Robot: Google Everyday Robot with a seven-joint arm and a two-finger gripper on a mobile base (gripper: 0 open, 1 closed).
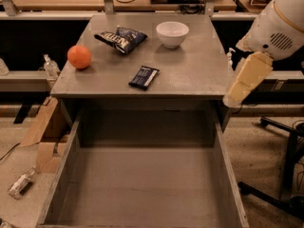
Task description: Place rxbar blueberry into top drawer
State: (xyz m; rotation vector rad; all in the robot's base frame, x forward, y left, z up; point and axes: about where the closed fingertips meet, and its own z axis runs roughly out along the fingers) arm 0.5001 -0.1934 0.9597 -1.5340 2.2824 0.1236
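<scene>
The rxbar blueberry [143, 77], a small flat dark bar, lies on the grey cabinet top [190, 70] near its front middle. The top drawer [142, 189] is pulled fully open below it, and its flat bottom is bare. Only my arm's white housing [278, 27] and beige gripper [247, 80] show, at the right edge beside the cabinet's front right corner. My gripper is open.
On the cabinet top are an orange [79, 56] at the left, a crinkled dark blue snack bag [121, 38] and a white bowl [172, 33] at the back. Cardboard [42, 137] and a bottle [20, 183] lie on the floor left. A chair base [280, 175] stands at the right.
</scene>
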